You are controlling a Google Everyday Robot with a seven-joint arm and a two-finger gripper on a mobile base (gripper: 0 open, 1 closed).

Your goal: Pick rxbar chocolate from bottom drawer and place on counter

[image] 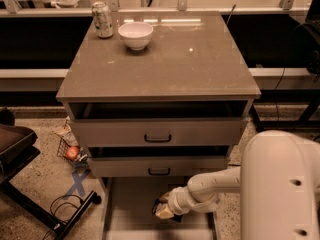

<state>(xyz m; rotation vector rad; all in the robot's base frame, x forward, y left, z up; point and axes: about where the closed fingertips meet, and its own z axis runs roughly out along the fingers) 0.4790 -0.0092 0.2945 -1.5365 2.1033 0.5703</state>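
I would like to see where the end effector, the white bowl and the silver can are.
end effector point(163, 209): camera view, its tip, down in the bottom drawer point(130, 209).
white bowl point(135, 39): camera view, outer wall.
silver can point(103, 20): camera view, middle of its side.

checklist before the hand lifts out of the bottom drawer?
1. Bottom drawer pulled out: ok.
2. Hand low inside that drawer, near the middle: ok.
3. Chocolate bar held by the hand: cannot tell.
4. Bare counter to the right of the bowl and can: ok.
5. Upper drawers shut: not ok, both ajar.
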